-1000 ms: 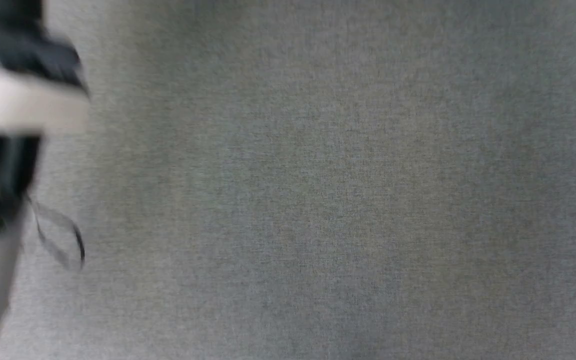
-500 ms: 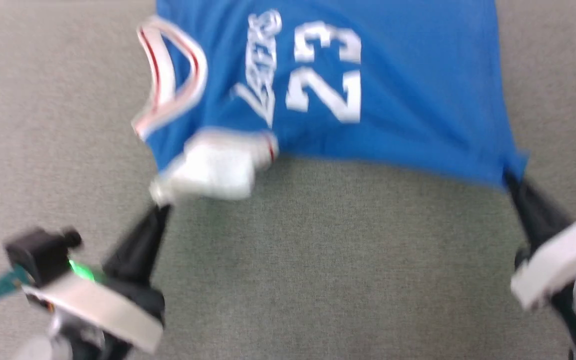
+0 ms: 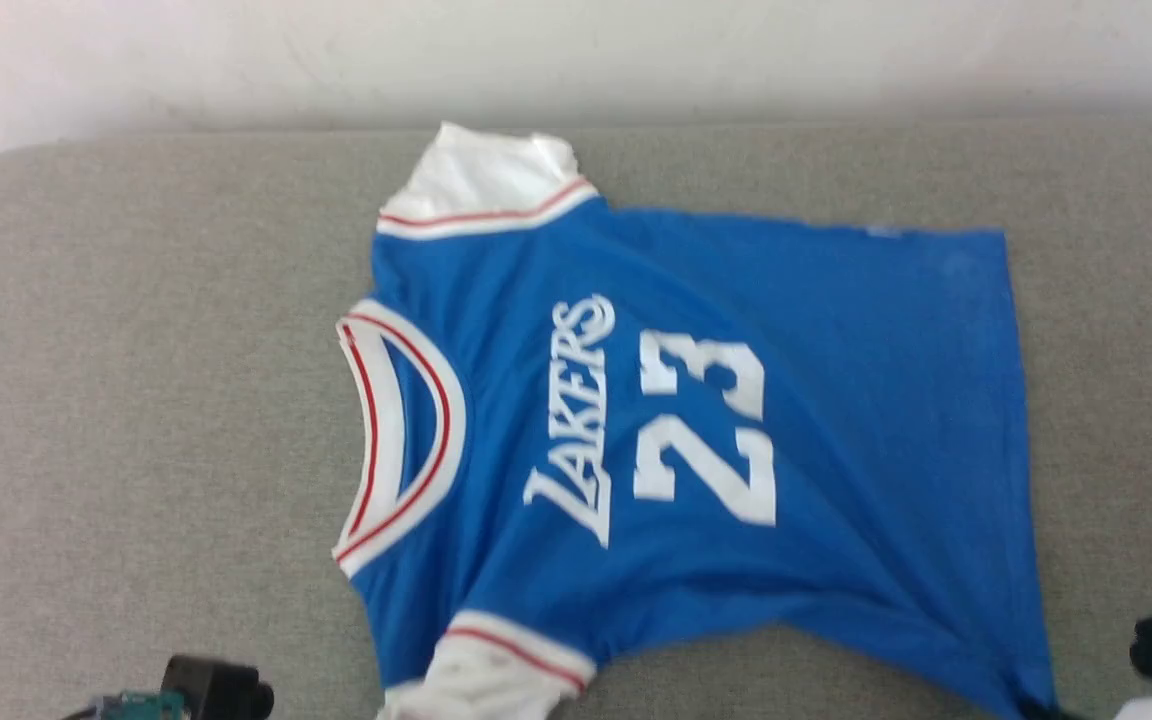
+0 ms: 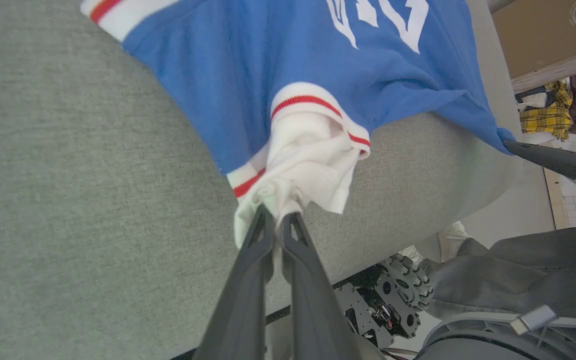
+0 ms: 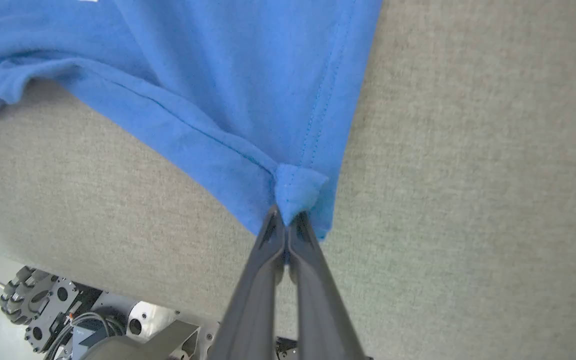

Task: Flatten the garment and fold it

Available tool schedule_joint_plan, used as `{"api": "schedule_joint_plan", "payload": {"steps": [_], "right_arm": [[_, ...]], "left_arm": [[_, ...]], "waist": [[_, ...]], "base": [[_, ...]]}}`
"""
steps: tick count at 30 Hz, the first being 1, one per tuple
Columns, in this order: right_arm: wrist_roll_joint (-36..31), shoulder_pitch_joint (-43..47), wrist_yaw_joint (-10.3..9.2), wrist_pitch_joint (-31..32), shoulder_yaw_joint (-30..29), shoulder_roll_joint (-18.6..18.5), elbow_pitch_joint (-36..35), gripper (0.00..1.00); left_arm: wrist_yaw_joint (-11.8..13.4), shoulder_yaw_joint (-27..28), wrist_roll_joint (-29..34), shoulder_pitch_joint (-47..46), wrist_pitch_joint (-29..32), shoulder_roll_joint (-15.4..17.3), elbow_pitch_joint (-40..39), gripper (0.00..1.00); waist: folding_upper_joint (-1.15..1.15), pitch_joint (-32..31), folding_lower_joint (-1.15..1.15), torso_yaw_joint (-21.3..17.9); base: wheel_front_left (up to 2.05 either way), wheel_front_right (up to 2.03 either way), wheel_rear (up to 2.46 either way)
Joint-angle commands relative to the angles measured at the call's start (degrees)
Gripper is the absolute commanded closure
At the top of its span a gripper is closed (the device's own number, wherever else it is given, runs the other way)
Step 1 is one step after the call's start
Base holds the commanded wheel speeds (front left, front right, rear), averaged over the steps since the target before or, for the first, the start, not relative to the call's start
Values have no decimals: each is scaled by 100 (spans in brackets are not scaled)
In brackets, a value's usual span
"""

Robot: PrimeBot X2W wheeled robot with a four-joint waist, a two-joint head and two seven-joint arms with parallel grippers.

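The garment (image 3: 696, 420) lies spread on a grey cloth-covered surface (image 3: 136, 400), front side up, so the white lettering and the number on the chest can be read. Its collar points to the robot's left and its hem to the right. The far white sleeve (image 3: 486, 175) reaches toward the pale wall (image 3: 576, 50). The near white sleeve (image 4: 308, 165) is bunched at the near edge of the surface. The left gripper (image 4: 278, 220) has its two dark fingers pressed together on this sleeve (the cloth is pinched between the tips). The right gripper (image 5: 285, 220) is clamped in the same way on the near hem corner (image 5: 295, 192), where the blue cloth makes a small fold. Below the surface edge, the wheeled base (image 5: 33, 300) of the robot is visible.
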Motion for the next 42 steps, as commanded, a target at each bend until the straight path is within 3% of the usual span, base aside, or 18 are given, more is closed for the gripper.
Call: {"api": "schedule_joint_plan", "payload": {"steps": [1,12,19,31,42], "right_arm": [[59,144,-5,97,-25,-14,32,100],[379,1127,-5,741,-293,202,-233,100],[260,1073,-5,433,-406,246,-459,100],[-15,-221,-5,-298,-544,-191,-514,100],[-284,-1459,-5,-416,-320,-412,56,100]], "left_arm": [[49,-24,-69,120,56,59,-40,100],[282,-36,-551,972,369,425,-544,100],[313,101,-494,979,160,403,-667,100],[22,487,75,-558,101,489,-630,100],[-407,472,360,-2100,-19,91,290,100]], "waist": [[0,-237,1,42],[0,-582,1,183],[0,-684,1,228],[0,76,1,62],[0,909,1,-93]], "base": [[0,0,0],[0,0,0],[0,0,0],[0,0,0],[0,0,0]]}}
